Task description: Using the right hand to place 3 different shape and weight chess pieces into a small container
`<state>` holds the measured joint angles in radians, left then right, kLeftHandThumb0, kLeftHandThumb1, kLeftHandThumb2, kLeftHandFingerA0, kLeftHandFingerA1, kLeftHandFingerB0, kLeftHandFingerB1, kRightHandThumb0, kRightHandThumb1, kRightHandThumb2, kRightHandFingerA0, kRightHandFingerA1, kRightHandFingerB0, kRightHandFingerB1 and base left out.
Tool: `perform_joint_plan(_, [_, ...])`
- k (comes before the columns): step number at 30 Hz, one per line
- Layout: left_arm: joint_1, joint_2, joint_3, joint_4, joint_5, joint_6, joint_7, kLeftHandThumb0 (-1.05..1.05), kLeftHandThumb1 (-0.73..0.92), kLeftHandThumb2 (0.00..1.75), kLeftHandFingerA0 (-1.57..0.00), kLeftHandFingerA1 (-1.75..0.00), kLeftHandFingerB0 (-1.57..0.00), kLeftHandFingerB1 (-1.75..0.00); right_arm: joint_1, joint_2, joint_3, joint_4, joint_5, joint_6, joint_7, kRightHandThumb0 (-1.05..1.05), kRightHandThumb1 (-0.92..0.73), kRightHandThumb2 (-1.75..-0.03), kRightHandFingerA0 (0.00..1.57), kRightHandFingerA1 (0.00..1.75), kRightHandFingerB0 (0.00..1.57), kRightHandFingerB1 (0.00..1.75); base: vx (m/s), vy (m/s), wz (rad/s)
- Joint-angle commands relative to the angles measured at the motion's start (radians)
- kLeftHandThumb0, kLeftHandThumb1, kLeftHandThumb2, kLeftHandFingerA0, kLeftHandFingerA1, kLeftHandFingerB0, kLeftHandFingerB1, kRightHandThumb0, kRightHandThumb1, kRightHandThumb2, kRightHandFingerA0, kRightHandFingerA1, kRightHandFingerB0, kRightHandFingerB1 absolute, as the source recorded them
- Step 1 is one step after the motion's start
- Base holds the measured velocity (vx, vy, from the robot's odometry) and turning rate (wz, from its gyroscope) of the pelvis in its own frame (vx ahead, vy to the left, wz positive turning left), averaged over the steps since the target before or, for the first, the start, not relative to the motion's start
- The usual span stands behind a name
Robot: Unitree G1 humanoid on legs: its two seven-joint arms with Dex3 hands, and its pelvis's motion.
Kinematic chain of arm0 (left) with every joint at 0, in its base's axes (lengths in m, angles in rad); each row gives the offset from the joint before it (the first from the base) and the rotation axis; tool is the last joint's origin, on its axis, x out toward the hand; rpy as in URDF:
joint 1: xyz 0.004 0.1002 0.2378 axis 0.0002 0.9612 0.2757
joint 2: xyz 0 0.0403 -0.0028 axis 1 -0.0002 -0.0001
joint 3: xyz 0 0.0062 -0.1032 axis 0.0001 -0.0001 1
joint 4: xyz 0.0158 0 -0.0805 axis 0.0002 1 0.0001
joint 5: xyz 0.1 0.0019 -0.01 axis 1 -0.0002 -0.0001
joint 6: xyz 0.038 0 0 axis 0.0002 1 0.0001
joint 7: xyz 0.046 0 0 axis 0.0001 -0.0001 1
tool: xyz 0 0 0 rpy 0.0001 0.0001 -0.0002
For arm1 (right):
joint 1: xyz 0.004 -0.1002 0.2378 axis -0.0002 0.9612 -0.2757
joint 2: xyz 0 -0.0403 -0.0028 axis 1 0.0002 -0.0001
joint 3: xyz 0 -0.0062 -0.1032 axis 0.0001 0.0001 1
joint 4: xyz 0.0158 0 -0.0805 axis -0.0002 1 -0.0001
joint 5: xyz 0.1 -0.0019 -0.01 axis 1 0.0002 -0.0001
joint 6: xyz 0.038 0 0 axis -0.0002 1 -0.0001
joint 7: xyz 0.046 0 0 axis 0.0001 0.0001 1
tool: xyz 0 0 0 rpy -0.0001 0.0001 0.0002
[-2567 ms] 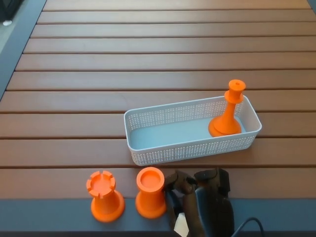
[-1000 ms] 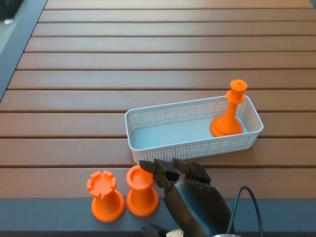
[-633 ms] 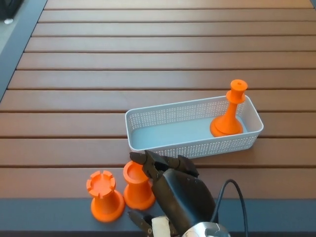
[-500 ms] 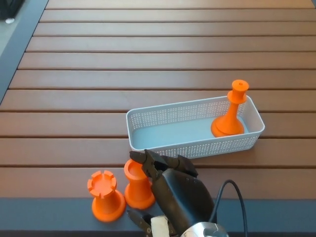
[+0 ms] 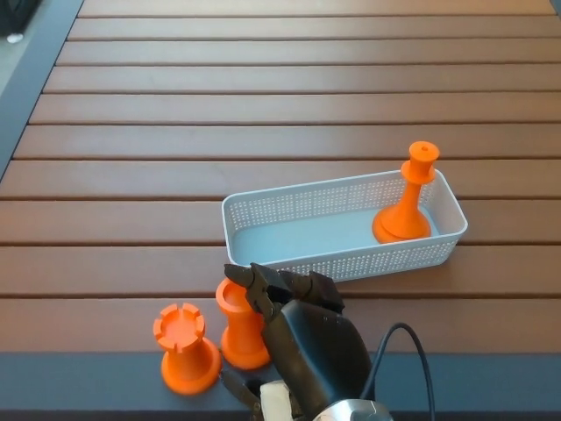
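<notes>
My right hand (image 5: 302, 346) comes up from the bottom edge, open. Its fingers (image 5: 263, 288) rest against the upper right side of an orange cup-topped chess piece (image 5: 238, 323). The thumb (image 5: 238, 387) sits apart, below the piece's base. The piece stands on the table's near edge, leaning slightly. An orange rook (image 5: 185, 347) with a notched top stands just left of it. The white perforated basket (image 5: 298, 263) lies beyond them, and a tall orange pawn-like piece (image 5: 407, 202) stands upright in its right end. The left hand is not in the picture.
The basket sits on a brown slatted wooden table (image 5: 263, 114). A dark strip (image 5: 105, 386) runs along the table's near edge under the two loose pieces. A black cable (image 5: 403, 351) loops from my right wrist.
My right hand has reached up and left against the cup-topped piece, sliding it left toward the rook. Rook, basket and tall piece have stayed in place.
</notes>
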<state>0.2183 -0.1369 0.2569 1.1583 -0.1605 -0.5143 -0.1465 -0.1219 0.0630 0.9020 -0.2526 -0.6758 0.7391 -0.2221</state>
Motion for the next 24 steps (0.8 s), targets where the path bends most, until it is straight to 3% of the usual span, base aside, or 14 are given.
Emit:
perform_joint_plan(1, [0.02, -0.002, 0.003, 0.007, 0.004, -0.082, 0.006, -0.16, 0.21, 1.56, -1.46, -1.34, -1.41, -1.32, 0.08, 0.188, 0.035, 0.032, 0.067, -0.089, -0.094, -0.31, -0.6, -0.68, 0.24, 0.79, 0.22, 0.55, 0.0, 0.0, 0.0])
perform_joint_plan(10, [0.02, -0.01, -0.003, 0.015, 0.016, -0.076, 0.022, -0.16, 0.21, 1.57, -1.47, -1.34, -1.39, -1.35, 0.061, 0.24, -0.007, 0.121, 0.122, -0.172, -0.17, -0.29, -0.64, -0.67, 0.34, 0.83, 0.25, 0.62, 0.0, 0.0, 0.0])
perform_joint_plan(11, [0.024, -0.012, -0.008, 0.024, 0.024, -0.096, 0.025, -0.2, 0.19, 1.6, -1.49, -1.31, -1.4, -1.33, 0.033, 0.28, -0.051, 0.193, 0.155, -0.232, -0.21, -0.3, -0.68, -0.65, 0.52, 0.89, 0.28, 0.59, 0.0, 0.0, 0.0])
perform_joint_plan(14, [0.026, -0.013, -0.01, 0.028, 0.027, -0.105, 0.027, -0.2, 0.19, 1.6, -1.49, -1.31, -1.4, -1.33, 0.018, 0.298, -0.072, 0.233, 0.173, -0.266, -0.232, -0.3, -0.68, -0.65, 0.52, 0.89, 0.28, 0.59, 0.0, 0.0, 0.0])
perform_joint_plan(15, [0.027, -0.015, -0.007, 0.026, 0.021, -0.101, 0.022, -0.2, 0.17, 1.64, -1.5, -1.31, -1.42, -1.33, 0.002, 0.31, -0.087, 0.265, 0.172, -0.284, -0.257, -0.33, -0.7, -0.62, 0.66, 1.15, 0.28, 0.6, 0.0, 0.0, 0.0])
perform_joint_plan(22, [0.028, -0.014, -0.015, 0.024, 0.029, -0.094, 0.042, -0.22, 0.18, 1.61, -1.49, -1.31, -1.42, -1.34, -0.05, 0.338, -0.125, 0.369, 0.166, -0.344, -0.337, -0.34, -0.7, -0.61, 0.69, 1.14, 0.29, 0.59, 0.0, 0.0, 0.01])
perform_joint_plan(23, [0.029, -0.013, -0.014, 0.027, 0.027, -0.095, 0.04, -0.22, 0.15, 1.63, -1.53, -1.29, -1.45, -1.3, -0.073, 0.339, -0.135, 0.391, 0.158, -0.353, -0.354, -0.3, -0.7, -0.61, 0.81, 1.19, 0.34, 0.54, 0.0, 0.0, 0.0])
perform_joint_plan(24, [0.03, -0.013, -0.013, 0.029, 0.025, -0.096, 0.038, -0.22, 0.15, 1.63, -1.53, -1.29, -1.45, -1.3, -0.09, 0.339, -0.142, 0.406, 0.151, -0.358, -0.366, -0.3, -0.7, -0.61, 0.81, 1.19, 0.34, 0.54, 0.0, 0.0, 0.0])
